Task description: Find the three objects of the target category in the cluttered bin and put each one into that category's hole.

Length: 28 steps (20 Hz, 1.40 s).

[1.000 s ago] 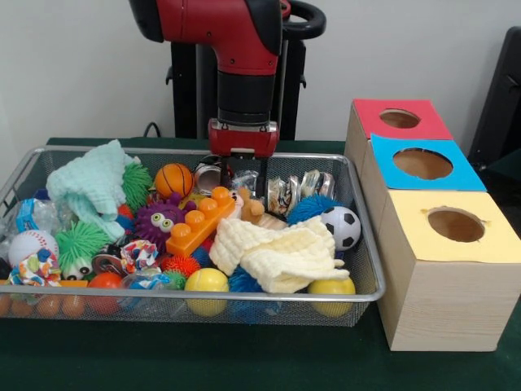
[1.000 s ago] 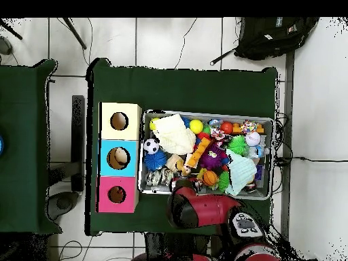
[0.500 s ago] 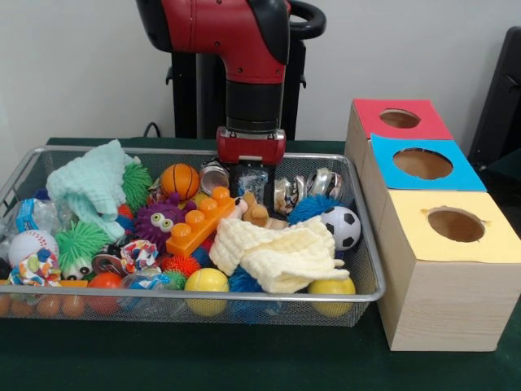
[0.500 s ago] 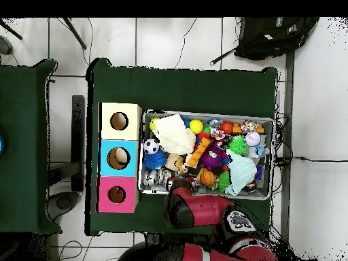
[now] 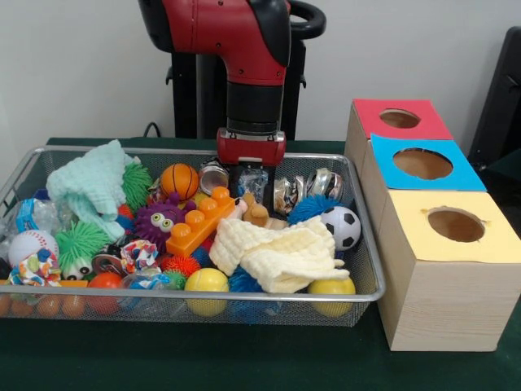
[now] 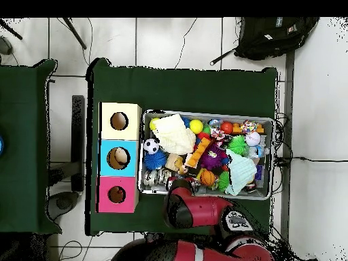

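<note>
Wire-mesh bin (image 5: pixel 362 269) on green cloth, filling the lower left and centre of the front view; heaped with toys. Red and black arm (image 5: pixel 254 90) descending from top centre, gripper (image 5: pixel 251 189) lowered into the bin's far side among crumpled shiny items (image 5: pixel 313 184). Jaws: dark fingers (image 5: pixel 242 181) side by side around something crinkled and clear, perhaps pinching it; grip not resolved from either view.

Contents, front view: mint cloth (image 5: pixel 89 183) at upper left; basketball (image 5: pixel 179 181) just left of the gripper; purple spiky toy (image 5: pixel 159 218) touching an orange brick (image 5: pixel 198 220); cream cloth (image 5: pixel 281 252) at centre; soccer ball (image 5: pixel 342 226) against the right wall; baseball (image 5: pixel 31 244) at far left; two yellow balls (image 5: pixel 207 283) along the near wall.

Three boxes at right, each with a round hole on top: red (image 5: pixel 399 119) farthest, blue (image 5: pixel 422 163) in the middle, yellow (image 5: pixel 456 225) nearest.

Overhead view: arm (image 6: pixel 197 209) covering the bin's lower edge; boxes (image 6: pixel 119 158) stacked in a column left of the bin (image 6: pixel 204 114).
</note>
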Motion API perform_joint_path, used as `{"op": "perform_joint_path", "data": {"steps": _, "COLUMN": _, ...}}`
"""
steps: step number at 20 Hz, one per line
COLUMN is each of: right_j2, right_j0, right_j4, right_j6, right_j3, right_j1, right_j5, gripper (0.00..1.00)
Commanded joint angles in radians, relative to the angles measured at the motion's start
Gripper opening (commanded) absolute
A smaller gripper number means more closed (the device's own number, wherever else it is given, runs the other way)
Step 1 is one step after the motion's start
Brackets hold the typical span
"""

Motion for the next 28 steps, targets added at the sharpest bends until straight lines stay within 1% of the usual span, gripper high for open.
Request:
{"op": "perform_joint_path", "data": {"steps": 1, "right_j2": 0.015, "right_j0": 0.027, "right_j4": 0.074, "right_j6": 0.188, "right_j3": -0.010, "right_j1": -0.029, "right_j5": -0.023, "gripper": 1.00}}
{"op": "perform_joint_path", "data": {"steps": 7, "right_j2": 0.012, "right_j0": 0.047, "right_j4": 0.091, "right_j6": 0.182, "right_j3": 0.020, "right_j1": -0.119, "right_j5": 0.046, "gripper": 1.00}}
{"op": "perform_joint_path", "data": {"steps": 11, "right_j2": 0.011, "right_j0": 0.057, "right_j4": 0.105, "right_j6": 0.177, "right_j3": 0.030, "right_j1": -0.148, "right_j5": 0.066, "gripper": 1.00}}
{"op": "perform_joint_path", "data": {"steps": 16, "right_j2": 0.011, "right_j0": 0.066, "right_j4": 0.117, "right_j6": 0.174, "right_j3": 0.028, "right_j1": -0.138, "right_j5": 0.056, "gripper": 1.00}}
{"op": "perform_joint_path", "data": {"steps": 25, "right_j2": -0.011, "right_j0": 0.096, "right_j4": 0.144, "right_j6": 0.188, "right_j3": 0.027, "right_j1": -0.085, "right_j5": -0.012, "gripper": 1.00}}
{"op": "perform_joint_path", "data": {"steps": 28, "right_j2": -0.014, "right_j0": 0.096, "right_j4": 0.144, "right_j6": 0.189, "right_j3": 0.029, "right_j1": -0.075, "right_j5": -0.028, "gripper": 1.00}}
